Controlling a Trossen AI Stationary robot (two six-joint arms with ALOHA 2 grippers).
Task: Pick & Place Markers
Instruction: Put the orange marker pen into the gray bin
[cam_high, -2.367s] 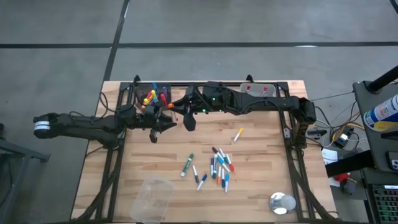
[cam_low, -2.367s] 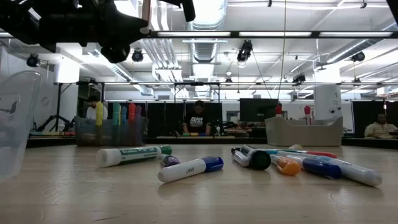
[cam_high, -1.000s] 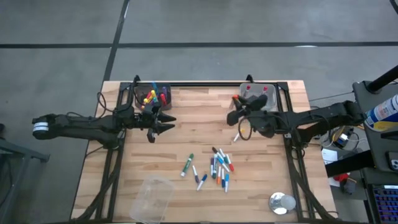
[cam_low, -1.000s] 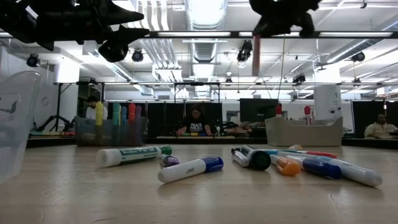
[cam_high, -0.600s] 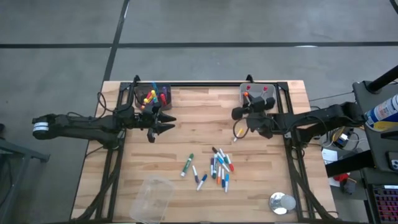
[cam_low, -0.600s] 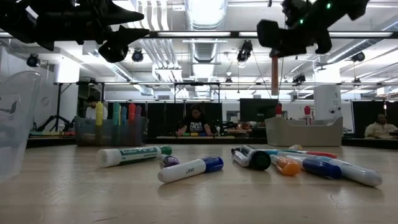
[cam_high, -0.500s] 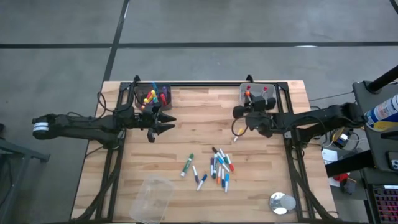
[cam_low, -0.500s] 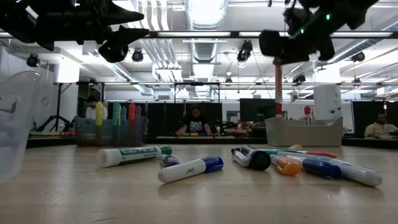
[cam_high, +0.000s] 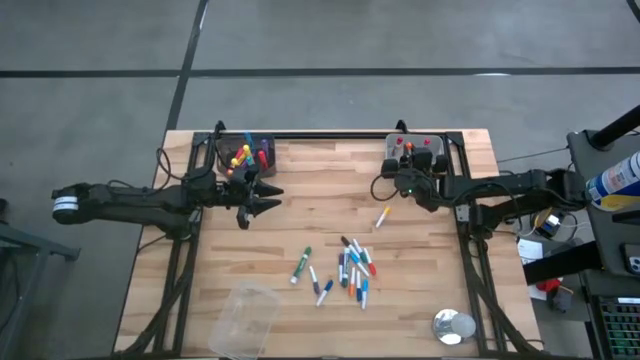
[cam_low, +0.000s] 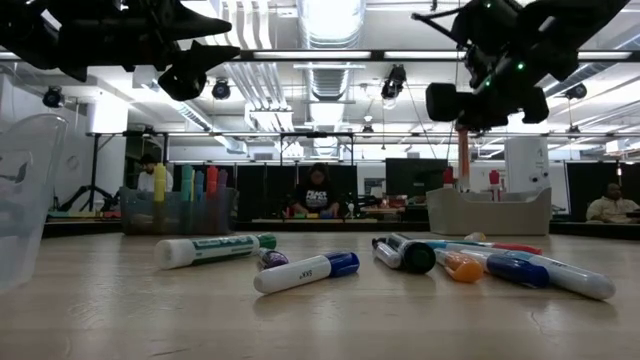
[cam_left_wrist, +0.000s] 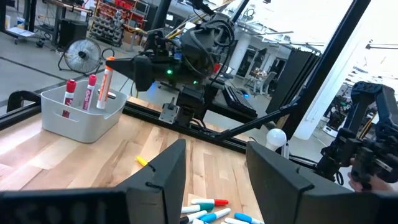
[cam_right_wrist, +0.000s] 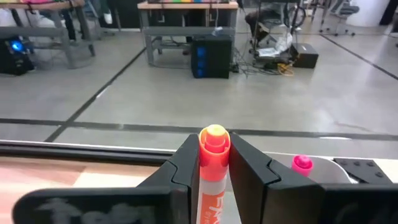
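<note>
My right gripper (cam_high: 393, 176) is shut on an orange-capped white marker (cam_left_wrist: 106, 81) at the grey bin (cam_high: 427, 147) on the table's far right. The bin has two red and pink markers (cam_left_wrist: 79, 96) standing in it. The held marker's lower end (cam_low: 463, 185) is about level with the bin's rim. My left gripper (cam_high: 268, 196) hangs open with nothing in it, near the dark bin (cam_high: 247, 153) of coloured markers at the far left. Several loose markers (cam_high: 352, 270) lie on the table's middle. My right gripper pinches the marker's orange cap between its two fingers. The fingers reach in roughly level from the table's right side and lie across the marker. It stands upright and clear of the table, most of it hanging below the fingers.
A yellow marker (cam_high: 381, 216) lies alone in front of the grey bin, and a green one (cam_high: 301, 264) lies left of the pile. A clear plastic tub is at the near left. A shiny round lid (cam_high: 453, 325) sits near right.
My right gripper has sunk and gone toward the far right corner with the orange marker, tipping nearer to level, and has come up to the grey bin. The marker has stayed upright in the hold.
</note>
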